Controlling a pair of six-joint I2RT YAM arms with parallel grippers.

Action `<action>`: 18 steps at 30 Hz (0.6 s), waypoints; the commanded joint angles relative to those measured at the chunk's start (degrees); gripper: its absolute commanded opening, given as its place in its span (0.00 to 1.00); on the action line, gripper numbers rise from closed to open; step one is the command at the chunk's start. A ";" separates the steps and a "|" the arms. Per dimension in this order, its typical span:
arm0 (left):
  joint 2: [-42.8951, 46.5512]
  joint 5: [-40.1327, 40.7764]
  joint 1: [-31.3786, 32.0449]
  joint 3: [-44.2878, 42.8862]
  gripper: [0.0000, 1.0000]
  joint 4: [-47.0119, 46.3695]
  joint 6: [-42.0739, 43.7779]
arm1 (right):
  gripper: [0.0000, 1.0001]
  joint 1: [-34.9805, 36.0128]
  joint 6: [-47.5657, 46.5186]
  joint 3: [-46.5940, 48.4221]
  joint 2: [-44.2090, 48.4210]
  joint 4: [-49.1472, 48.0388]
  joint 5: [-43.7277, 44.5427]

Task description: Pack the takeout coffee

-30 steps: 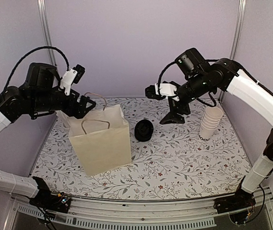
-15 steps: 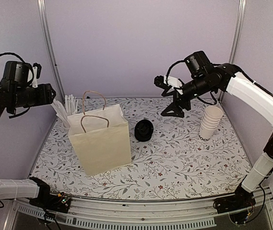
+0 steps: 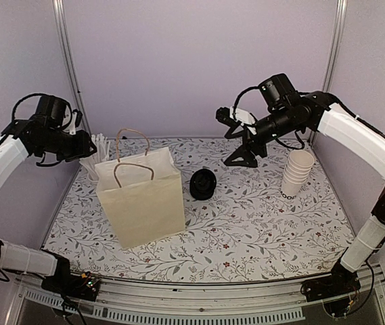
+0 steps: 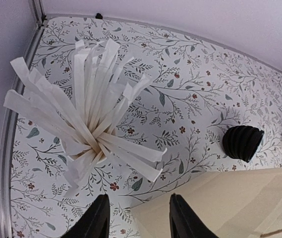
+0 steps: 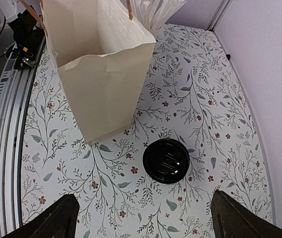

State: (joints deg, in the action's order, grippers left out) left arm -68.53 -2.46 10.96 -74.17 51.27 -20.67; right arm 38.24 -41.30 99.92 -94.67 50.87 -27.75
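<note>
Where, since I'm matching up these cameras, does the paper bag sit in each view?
Top external: the paper bag stands upright, left of centre on the table.
Left wrist: only its top part shows, in the bottom right corner.
Right wrist: upper left, upright.
Shared landmark: the white stir sticks behind the bag.

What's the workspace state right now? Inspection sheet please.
surface: floral mat, no spills seen.
job's things: takeout coffee not seen; paper bag upright, inside hidden.
clutter: black lids; cup stack; stir sticks.
hands: left hand and right hand open, empty.
cables: black cable loops on both arms.
surroundings: lilac walls, nothing else seen.
</note>
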 commanded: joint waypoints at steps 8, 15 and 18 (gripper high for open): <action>-5.75 7.81 3.62 -2.38 0.38 0.22 -0.06 | 0.96 0.17 0.61 -0.31 -0.66 -0.54 -0.47; -7.40 12.47 5.43 -3.13 0.37 -0.16 0.43 | 0.96 0.17 0.61 0.86 -1.30 0.17 -0.69; -8.58 14.18 6.24 -3.96 0.36 -0.20 0.95 | 0.96 0.17 0.61 1.28 -1.56 0.52 -0.77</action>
State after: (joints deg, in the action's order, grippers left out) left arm -75.81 7.81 15.81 -75.75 51.35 -20.91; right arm 38.24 -41.28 99.68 -95.13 50.98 -27.77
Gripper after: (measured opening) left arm 0.367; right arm 0.957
